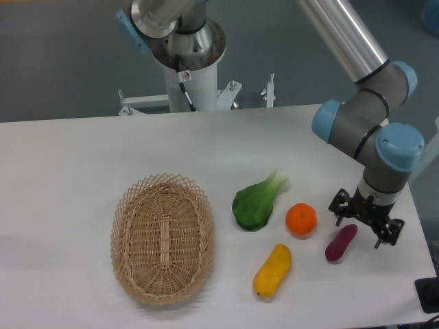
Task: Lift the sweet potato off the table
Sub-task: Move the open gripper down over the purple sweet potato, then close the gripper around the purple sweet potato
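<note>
A slim purple sweet potato (341,242) lies on the white table (82,157), not yet lifted. The gripper (364,219) hovers at its upper end, jaws apart, nothing held; closing and lifting remain. An orange (301,220) sits close at ten o'clock, a yellow vegetable (272,270) at eight.

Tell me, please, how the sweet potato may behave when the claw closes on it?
The sweet potato looks smooth and rounded, so it may slip or roll on the table. It seems stiff and slim, probably light. The claw hovers over its upper end.
</note>
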Tool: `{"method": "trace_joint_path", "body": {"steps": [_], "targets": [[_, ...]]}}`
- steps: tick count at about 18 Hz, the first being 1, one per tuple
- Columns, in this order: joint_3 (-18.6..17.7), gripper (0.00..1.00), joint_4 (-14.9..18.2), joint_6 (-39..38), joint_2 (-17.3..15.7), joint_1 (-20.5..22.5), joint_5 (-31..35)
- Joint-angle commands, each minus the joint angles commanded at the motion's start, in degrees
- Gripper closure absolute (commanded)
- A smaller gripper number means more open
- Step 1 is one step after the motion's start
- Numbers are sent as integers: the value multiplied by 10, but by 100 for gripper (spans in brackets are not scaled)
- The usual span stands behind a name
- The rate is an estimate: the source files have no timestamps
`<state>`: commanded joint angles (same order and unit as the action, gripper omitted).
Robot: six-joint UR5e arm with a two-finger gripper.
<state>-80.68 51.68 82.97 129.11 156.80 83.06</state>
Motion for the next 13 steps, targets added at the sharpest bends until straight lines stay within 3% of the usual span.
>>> {"method": "trace_joint_path", "body": {"steps": [9, 12, 13], "targets": [[-21, 1, -27, 15, 12, -12, 2], [-21, 44, -34, 18, 14, -12, 2], [-20, 51, -33, 18, 14, -12, 3]]}}
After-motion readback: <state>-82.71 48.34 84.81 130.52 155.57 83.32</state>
